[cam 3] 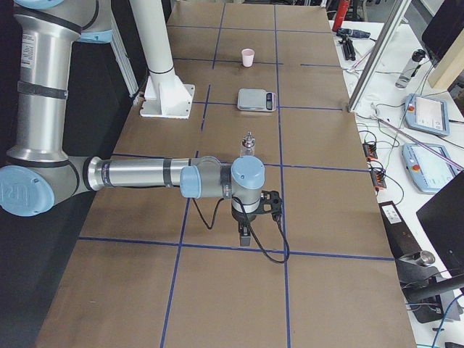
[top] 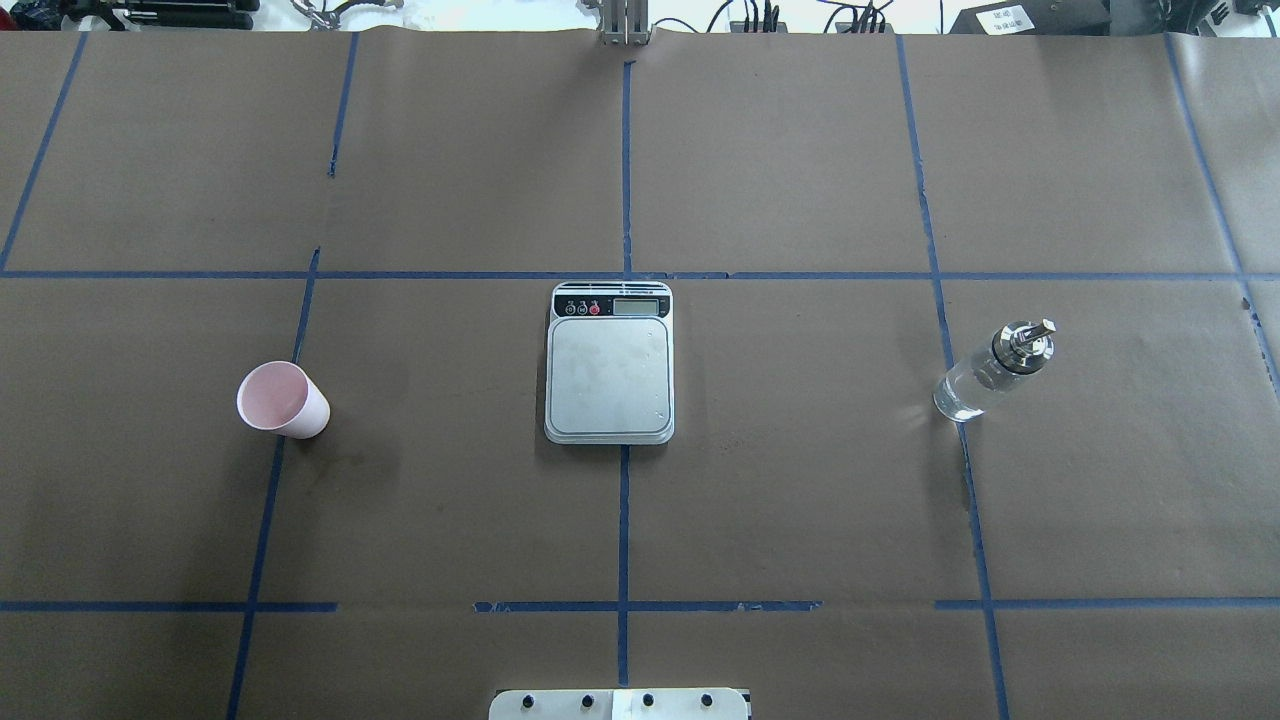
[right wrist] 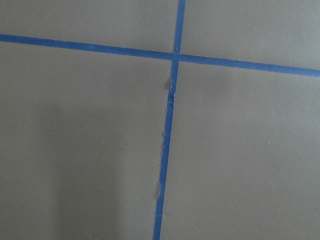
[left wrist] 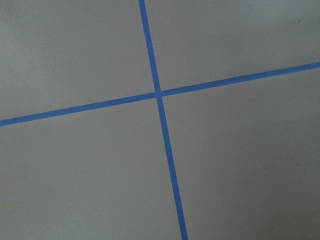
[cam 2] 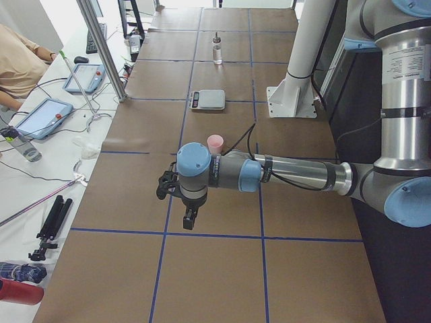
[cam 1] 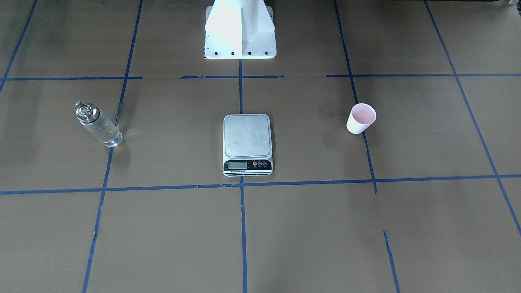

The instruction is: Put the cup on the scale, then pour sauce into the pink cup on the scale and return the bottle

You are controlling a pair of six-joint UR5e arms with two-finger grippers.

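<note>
The pale pink cup [top: 282, 400] stands upright on the table, left of the scale [top: 610, 362]; it also shows in the front-facing view [cam 1: 361, 118]. The scale's steel platform is bare. The clear glass bottle [top: 993, 370] with a silver spout stands to the scale's right, with clear sauce [cam 1: 103, 132] inside. My left gripper [cam 2: 190, 219] hangs over the table's left end, well short of the cup [cam 2: 215, 143]. My right gripper [cam 3: 244, 235] hangs over the right end, near the bottle [cam 3: 248, 146]. I cannot tell whether either gripper is open or shut.
Brown paper with blue tape lines covers the table [top: 800, 500]. The robot's white base [cam 1: 240, 32] stands on the near side of the scale. Both wrist views show only paper and tape crossings. A person and tablets [cam 2: 47, 114] are beyond the table's far side.
</note>
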